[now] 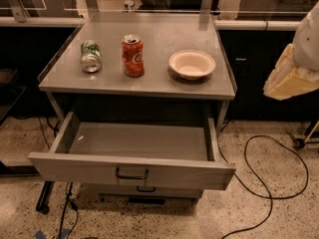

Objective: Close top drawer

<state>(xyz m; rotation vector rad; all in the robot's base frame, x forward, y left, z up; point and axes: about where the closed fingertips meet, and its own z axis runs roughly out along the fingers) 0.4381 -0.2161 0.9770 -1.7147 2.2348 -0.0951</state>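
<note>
- The wide shallow grey metal top drawer (75,167) stands pulled far out from under the cabinet top, low and left of centre. It is well apart from the pale cream robot gripper (290,79), which hangs up at the far right edge.
- Drawer front: a plain flat panel, matte grey, with one small dark loop handle (132,175) at its centre. The tray behind it is a bare, smooth metal floor with thin side walls.
- On the flat grey metal cabinet top (149,86), far left, a green drinks can (90,56) lies on its side.
- Just beside it, a red cylindrical drinks can (133,55) stands upright, shiny.
- Below the open drawer, a second grey drawer front (164,192) sits pushed in.
- Further right on the top, a round cream bowl (192,63), shallow and smooth.
- On the speckled stone floor, a thin black cable (269,183) loops beside the cabinet.
- The gripper sits level with the tabletop, touching nothing; spread or pressed together, I cannot tell.
</note>
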